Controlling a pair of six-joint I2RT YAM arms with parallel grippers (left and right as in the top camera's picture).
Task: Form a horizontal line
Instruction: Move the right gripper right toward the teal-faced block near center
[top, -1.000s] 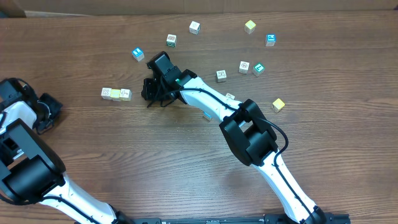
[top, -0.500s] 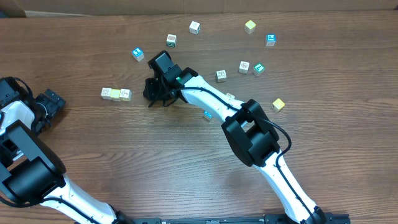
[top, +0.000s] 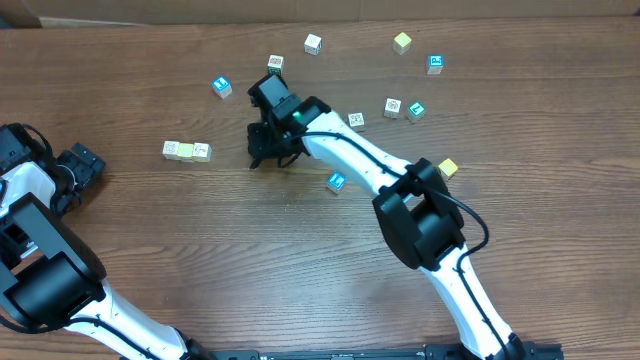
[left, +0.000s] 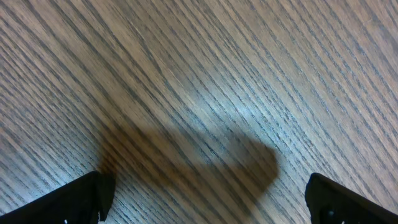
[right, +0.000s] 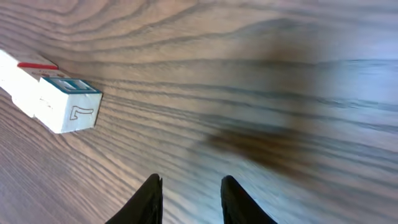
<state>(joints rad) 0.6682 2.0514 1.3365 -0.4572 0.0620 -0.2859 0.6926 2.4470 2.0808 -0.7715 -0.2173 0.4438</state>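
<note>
The row (top: 187, 151) lies on the surface (top: 220, 260) left of centre, running left to right. From overhead, three touching cubes can be made out: white, yellow, white. The right gripper (top: 262, 156) is near the row's right end but apart from it, its arm reaching in from the lower right. In the right wrist view the right gripper (right: 191, 199) is released, its fingers (right: 150, 198) parted with only bare wood between them. The row (right: 56, 99) shows at the left edge of that view, and its end cube has a blue-framed face and a printed mark like a 7. The left gripper (top: 78, 168) is at the far left, well apart from the row. In its wrist view the left gripper (left: 205, 202) is spread wide over bare wood, grasping nothing. Loose cubes (top: 313, 43) are scattered farther back and to the right, and one blue cube (top: 336, 181) lies just beside the right arm.
</note>
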